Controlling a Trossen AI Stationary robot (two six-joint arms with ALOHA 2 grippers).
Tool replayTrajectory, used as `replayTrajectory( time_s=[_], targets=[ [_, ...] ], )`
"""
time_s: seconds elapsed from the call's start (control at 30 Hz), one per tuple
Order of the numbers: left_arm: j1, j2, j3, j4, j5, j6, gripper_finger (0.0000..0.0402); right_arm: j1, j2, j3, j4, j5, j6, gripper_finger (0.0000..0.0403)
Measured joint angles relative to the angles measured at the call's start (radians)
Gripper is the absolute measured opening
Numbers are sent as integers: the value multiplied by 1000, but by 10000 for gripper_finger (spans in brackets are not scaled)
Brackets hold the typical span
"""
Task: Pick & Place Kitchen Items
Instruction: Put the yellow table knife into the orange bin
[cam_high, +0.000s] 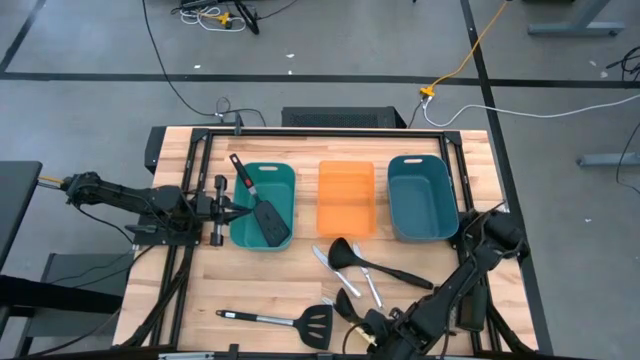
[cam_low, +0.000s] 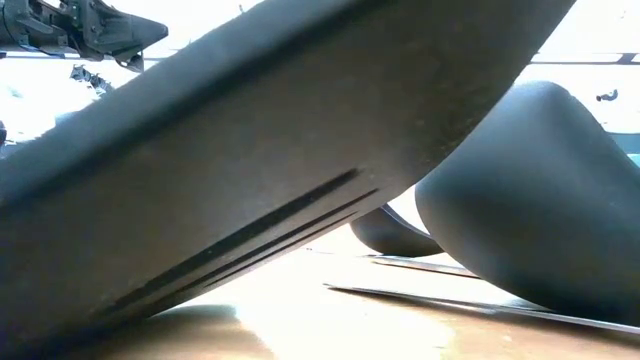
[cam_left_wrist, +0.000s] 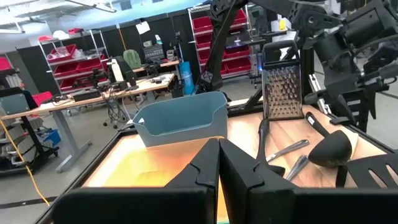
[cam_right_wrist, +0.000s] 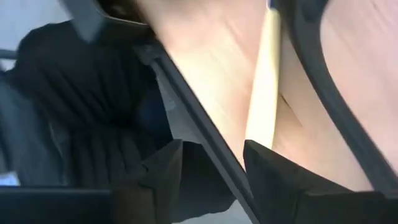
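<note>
Near table front edge: right gripper, partly cut off; we saw its jaws apart.
Left gripper: jaws together, beside teal tub.
Black spatula: in that tub.
Remaining utensils: on table.

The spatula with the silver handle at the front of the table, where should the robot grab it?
Probably the slim silver handle of the spatula, from straight above. It lies flat, with bare wood on both sides of the handle, and the wide slotted head is harder to pinch.
</note>
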Motion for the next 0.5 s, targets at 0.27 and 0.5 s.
replayTrajectory(
  time_s=[0.27,0.5],
  targets=[
    [0,0,0,4,0,20,16,4,40,0,7,8,55,158],
    [0,0,0,3,0,21,16,8,41,0,6,21,53,139]
  ],
)
